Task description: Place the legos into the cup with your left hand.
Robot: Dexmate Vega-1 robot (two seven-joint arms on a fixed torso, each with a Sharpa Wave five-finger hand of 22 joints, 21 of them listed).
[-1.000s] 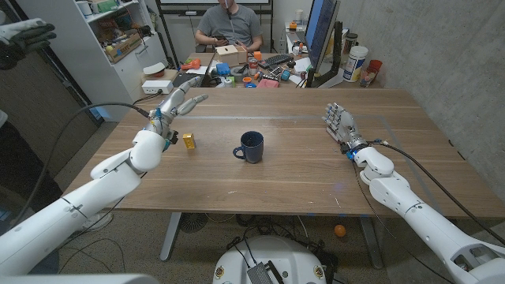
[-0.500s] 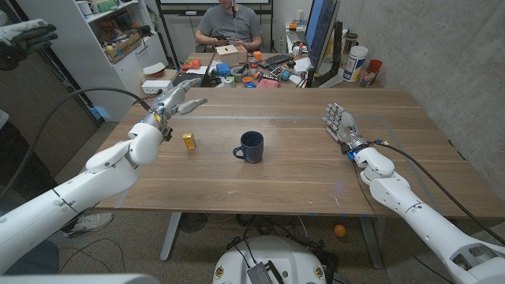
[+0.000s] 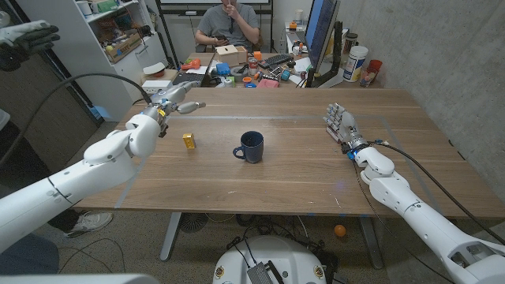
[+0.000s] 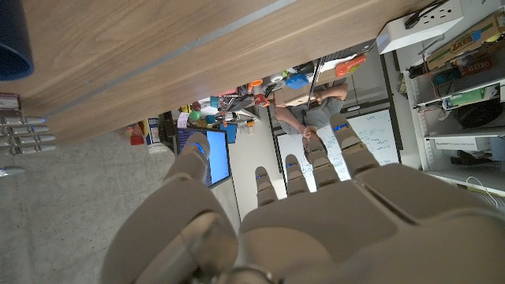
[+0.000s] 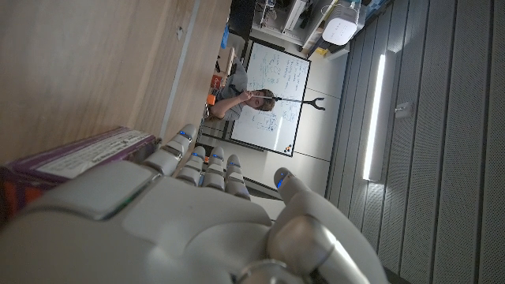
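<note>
A yellow lego (image 3: 189,140) stands on the wooden table (image 3: 284,173), left of a dark blue cup (image 3: 251,147) at the table's middle. My left hand (image 3: 175,102) hovers above the table's far left part, beyond the lego, fingers spread and holding nothing. In the left wrist view the same hand (image 4: 308,213) shows its palm with fingers stretched out, and the cup (image 4: 14,39) peeks in at the edge. My right hand (image 3: 339,123) stands upright at the right side of the table, fingers together and straight, holding nothing; the right wrist view shows its palm (image 5: 181,213).
A person (image 3: 230,24) sits behind the table at a cluttered desk (image 3: 260,75) with small toys, a monitor (image 3: 319,31) and containers. White shelves (image 3: 118,39) stand at the far left. A purple box (image 5: 79,154) lies by my right hand.
My left hand has turned nearly in place beyond the lego. The right hand, cup and lego have stayed put.
</note>
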